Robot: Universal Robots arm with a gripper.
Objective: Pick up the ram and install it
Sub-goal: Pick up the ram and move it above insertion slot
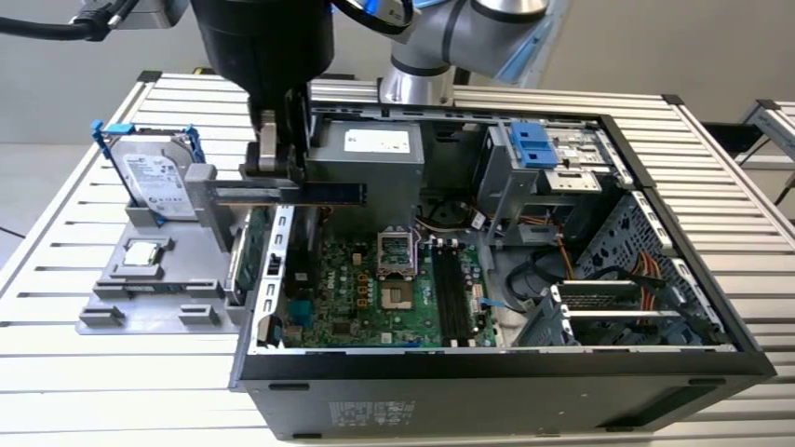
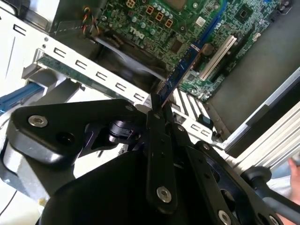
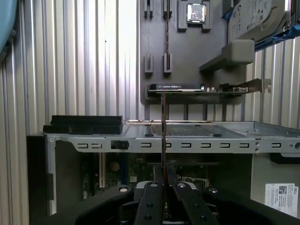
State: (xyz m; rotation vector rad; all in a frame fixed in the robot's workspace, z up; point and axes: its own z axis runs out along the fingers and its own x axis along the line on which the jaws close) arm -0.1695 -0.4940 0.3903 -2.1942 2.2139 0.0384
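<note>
I hold the ram (image 1: 333,193) near its middle, my gripper (image 1: 281,172) pinched tight on it. Its long axis lies level, and one end points in over the open computer case (image 1: 497,358). It hangs across the case wall, with the other end outside it. In the first wrist view I see it edge-on, as a thin line. Outside that same wall of the case sits a grey tray (image 1: 149,298), where a hard drive (image 1: 162,177) with a white label stands upright. At the back of the case the power supply (image 1: 372,163) carries another white label.
</note>
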